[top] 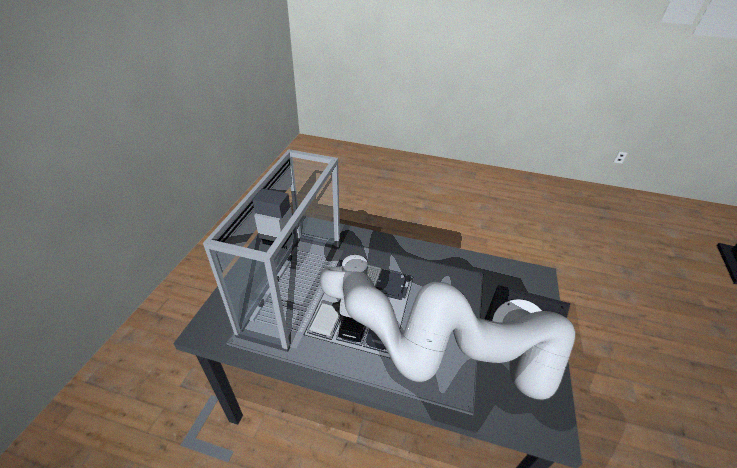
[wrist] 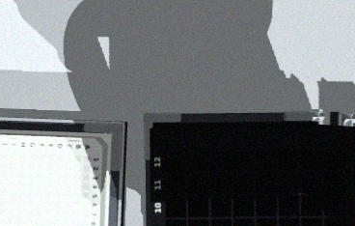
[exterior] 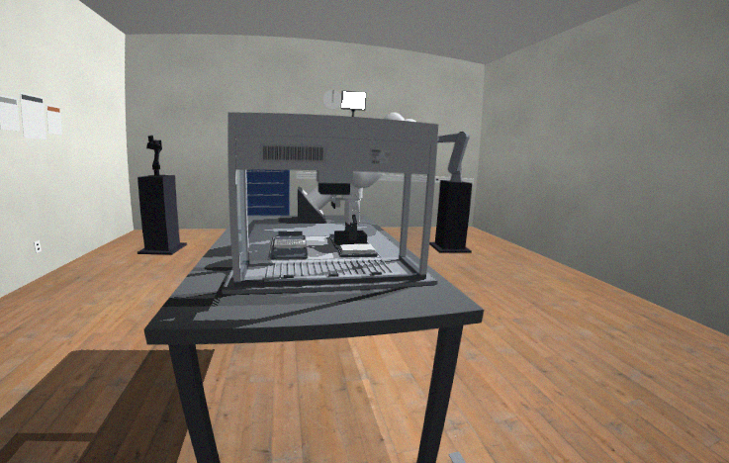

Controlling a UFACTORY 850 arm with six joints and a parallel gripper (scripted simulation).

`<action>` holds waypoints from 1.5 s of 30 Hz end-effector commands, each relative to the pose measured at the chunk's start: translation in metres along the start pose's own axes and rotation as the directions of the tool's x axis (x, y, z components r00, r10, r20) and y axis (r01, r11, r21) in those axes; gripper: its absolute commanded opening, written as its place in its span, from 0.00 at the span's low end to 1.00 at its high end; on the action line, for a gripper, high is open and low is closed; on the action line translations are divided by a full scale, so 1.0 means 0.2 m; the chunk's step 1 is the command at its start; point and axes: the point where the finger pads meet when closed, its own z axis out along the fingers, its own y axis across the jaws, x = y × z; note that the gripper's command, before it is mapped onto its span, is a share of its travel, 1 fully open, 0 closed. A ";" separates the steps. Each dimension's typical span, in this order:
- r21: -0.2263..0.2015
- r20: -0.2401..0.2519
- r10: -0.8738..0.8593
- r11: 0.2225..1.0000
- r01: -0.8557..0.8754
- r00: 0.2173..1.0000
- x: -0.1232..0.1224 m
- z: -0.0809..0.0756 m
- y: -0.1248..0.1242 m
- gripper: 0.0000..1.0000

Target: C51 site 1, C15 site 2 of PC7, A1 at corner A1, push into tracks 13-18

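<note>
Gripping across the black deep-well block C51 (wrist: 254, 169), which fills the lower right of the wrist view with column numbers 10 to 12 along its left edge, the gripper (exterior: 351, 222) stands almost fully spread, its fingers stopped wide on the block's sides. The block appears to sit in the middle nest of the row, low and centre in the top view; whether it has left the nest cannot be told. Judged from here, the main risk is a skewed lift: if the fingers bear unevenly on the walls, the block may tilt or catch on the nest edge, and it could then land crooked on site 1 or with A1 at the wrong corner. Just beside it, in the lower left of the wrist view, lies the white 384-well plate C16 (wrist: 35, 183), close enough to be knocked by a sideways move. Further out, the carrier PC7 (top: 395, 283) rests on the apron right of the instrument frame (top: 277, 273), partly hidden by the arm (top: 434, 331).
</note>
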 end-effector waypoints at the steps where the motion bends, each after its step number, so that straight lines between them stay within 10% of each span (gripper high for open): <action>1: 0.002 0.000 -0.001 1.000 0.001 1.000 0.00 -0.02 0.00 0.00; 45: 0.002 0.000 -0.001 1.000 0.001 1.000 0.00 -0.17 0.00 0.00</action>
